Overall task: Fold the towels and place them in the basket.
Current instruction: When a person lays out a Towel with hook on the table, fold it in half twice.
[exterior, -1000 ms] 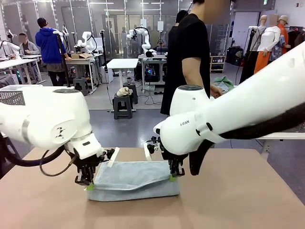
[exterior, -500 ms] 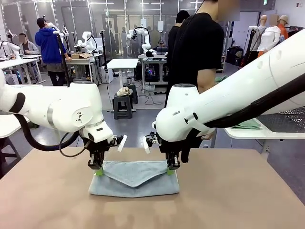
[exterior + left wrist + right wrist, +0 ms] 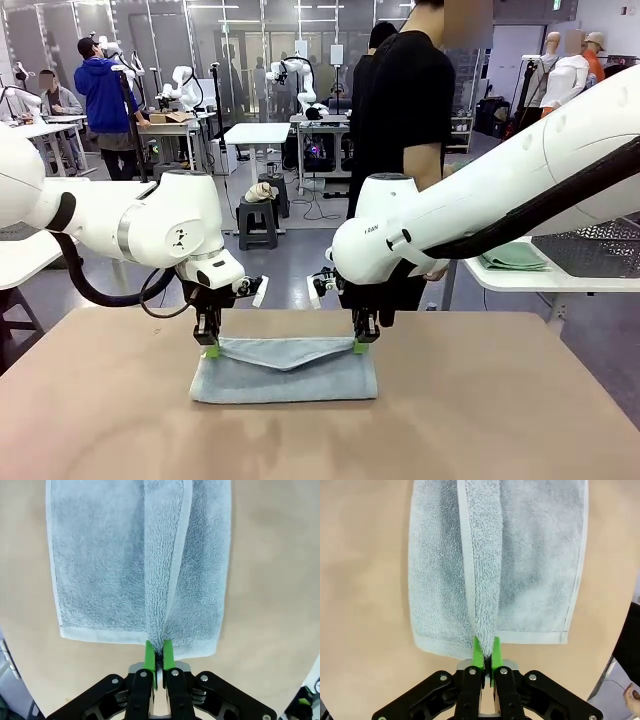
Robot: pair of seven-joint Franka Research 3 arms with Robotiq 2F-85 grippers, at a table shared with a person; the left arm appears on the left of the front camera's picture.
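Both jaws, clamped shut on the towel [image 3: 285, 372] edge, have carried it farther back, 1 at each crosswise end.

The left arm [image 3: 170, 230] and the right arm [image 3: 480, 200] are looking white, round and smooth. A black cable [image 3: 100, 290] is looping out well above the left jaws. Small grey letters [image 3: 371, 229] are showing on the right arm, high above its jaws. The left gripper [image 3: 158, 652] and the right gripper [image 3: 485, 652] are looking black, with bright green pads [image 3: 149, 655] at the jaw tips. Shiny round screws [image 3: 501, 671] are sitting just behind them.
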